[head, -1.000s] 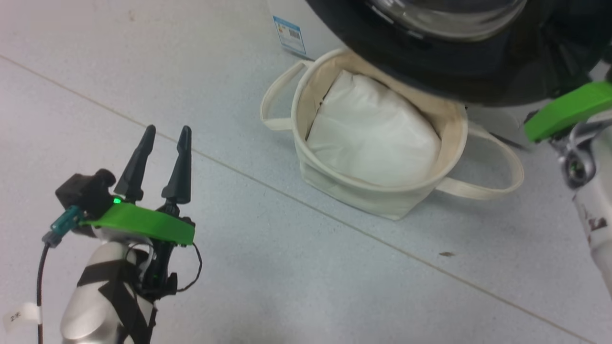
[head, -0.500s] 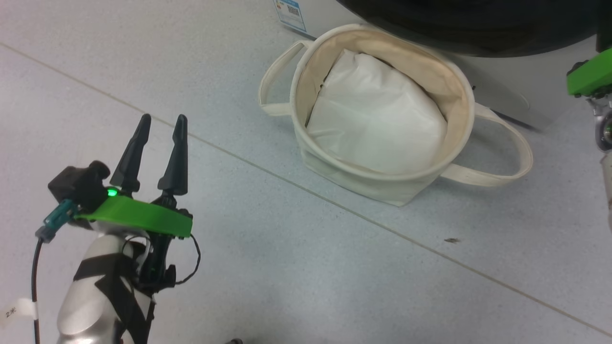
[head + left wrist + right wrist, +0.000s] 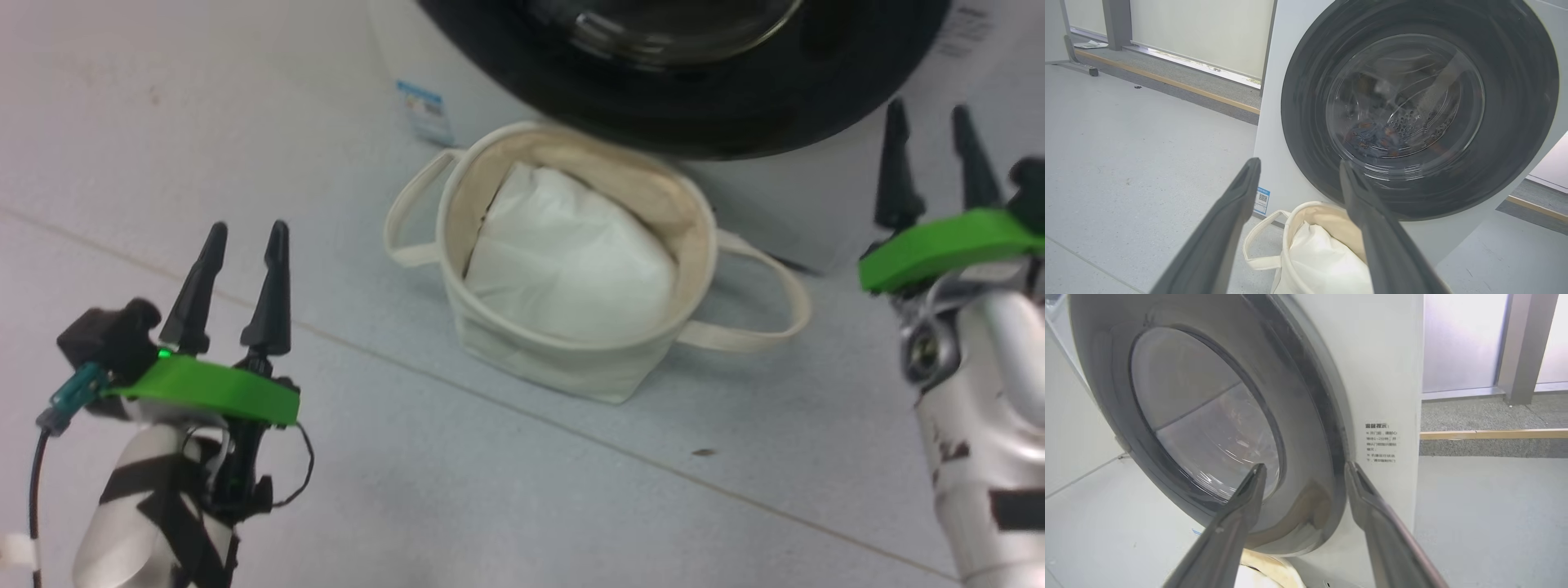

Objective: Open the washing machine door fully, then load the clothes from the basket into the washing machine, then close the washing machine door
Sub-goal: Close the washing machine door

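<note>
Clothes (image 3: 1372, 139), blue and orange, show through the shut washing machine door (image 3: 1515, 122) from the left wrist; head view adds the basket (image 3: 531, 359); left gripper (image 3: 246, 230) and right gripper (image 3: 928, 108) spread wide, empty.

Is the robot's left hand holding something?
No, the left gripper has its two fingers apart with nothing between them, well away from the basket.

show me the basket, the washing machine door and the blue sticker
basket (image 3: 555, 371), head view, front wall
washing machine door (image 3: 1304, 122), left wrist view, black rim
blue sticker (image 3: 424, 113), head view, its middle
</note>
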Available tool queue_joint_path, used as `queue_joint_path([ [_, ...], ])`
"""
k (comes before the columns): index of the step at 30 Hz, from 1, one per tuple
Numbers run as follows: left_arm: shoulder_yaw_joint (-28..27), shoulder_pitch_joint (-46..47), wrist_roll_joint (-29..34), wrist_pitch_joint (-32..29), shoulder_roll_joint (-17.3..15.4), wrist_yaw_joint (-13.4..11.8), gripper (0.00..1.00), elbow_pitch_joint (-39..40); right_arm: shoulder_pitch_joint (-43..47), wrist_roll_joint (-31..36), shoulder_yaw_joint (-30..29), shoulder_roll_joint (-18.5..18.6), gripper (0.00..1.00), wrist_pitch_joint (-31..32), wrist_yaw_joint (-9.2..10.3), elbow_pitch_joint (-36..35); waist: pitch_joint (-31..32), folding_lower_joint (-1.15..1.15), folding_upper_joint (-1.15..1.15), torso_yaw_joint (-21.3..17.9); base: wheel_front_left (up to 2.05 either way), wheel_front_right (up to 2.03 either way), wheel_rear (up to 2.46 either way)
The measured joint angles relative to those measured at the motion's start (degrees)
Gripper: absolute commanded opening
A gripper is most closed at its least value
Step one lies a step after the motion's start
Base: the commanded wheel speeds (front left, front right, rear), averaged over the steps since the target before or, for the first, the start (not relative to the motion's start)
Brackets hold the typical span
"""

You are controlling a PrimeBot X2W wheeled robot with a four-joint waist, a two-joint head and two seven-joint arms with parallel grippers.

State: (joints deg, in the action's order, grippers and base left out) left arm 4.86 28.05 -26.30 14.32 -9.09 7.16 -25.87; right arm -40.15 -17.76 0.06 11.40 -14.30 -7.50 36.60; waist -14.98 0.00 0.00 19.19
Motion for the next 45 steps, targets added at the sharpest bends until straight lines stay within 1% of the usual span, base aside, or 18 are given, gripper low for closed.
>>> queue_joint_path([
  [4, -1.48, -3.37, -0.02, 0.00, -0.84, 0.00, 1.00, -0.98, 6.60, -1.48, 2.10, -1.59, 1.00, 0.00, 0.00, -5.69, 3.66, -0.01, 0.00, -3.35, 0.00, 0.00, 0.00],
  [7, -2.94, -5.98, -0.14, 0.00, -0.91, 0.00, 1.00, -2.68, 11.53, -2.85, 4.97, -1.92, 1.00, 0.00, 0.00, -8.82, 6.29, -0.01, 0.00, -6.44, 0.00, 0.00, 0.00],
  [9, -2.63, -7.30, -1.60, 0.00, -1.16, 0.00, 1.00, -3.27, 14.50, -3.99, 6.17, -1.99, 1.00, 0.00, 0.00, -10.46, 7.84, -0.01, 0.00, -8.63, 0.00, 0.00, 0.00],
  [14, -1.25, -8.51, -5.78, 0.00, -2.41, 0.00, 1.00, -2.11, 19.42, -6.34, 6.12, -1.93, 1.00, 0.00, 0.00, -13.46, 11.42, -0.01, 0.00, -13.52, 0.00, 0.00, 0.00],
  [18, -0.32, -10.11, -7.30, 0.00, -4.03, 0.00, 1.00, -1.24, 22.78, -7.02, 6.62, -1.92, 1.00, 0.00, 0.00, -15.05, 13.52, -0.01, 0.00, -16.64, 0.00, 0.00, 0.00],
  [21, 0.09, -11.06, -8.21, 0.00, -4.35, 0.00, 1.00, -0.69, 24.80, -7.04, 6.66, -1.89, 1.00, 0.00, 0.00, -16.25, 14.56, -0.01, 0.00, -18.30, 0.00, 0.00, 0.00],
  [27, -0.30, -11.22, -8.24, 0.00, -5.03, 0.00, 1.00, -0.13, 27.29, -7.84, 6.41, -1.93, 1.00, 0.00, 0.00, -19.05, 15.36, 0.00, 0.00, -19.79, 0.00, 0.00, 0.00],
  [38, -1.10, -11.66, -7.54, 0.00, -4.94, 0.00, 1.00, 1.16, 28.47, -7.77, 6.33, -1.92, 1.00, 0.00, 0.00, -19.02, 15.73, 0.00, 0.00, -19.61, 0.00, 0.00, 0.00],
  [45, -1.32, -11.66, -7.09, 0.00, -4.92, 0.00, 1.00, 1.21, 28.47, -6.94, 4.77, -1.88, 1.00, 0.00, 0.00, -17.85, 15.91, 0.00, 0.00, -19.27, 0.00, 0.00, 0.00],
])
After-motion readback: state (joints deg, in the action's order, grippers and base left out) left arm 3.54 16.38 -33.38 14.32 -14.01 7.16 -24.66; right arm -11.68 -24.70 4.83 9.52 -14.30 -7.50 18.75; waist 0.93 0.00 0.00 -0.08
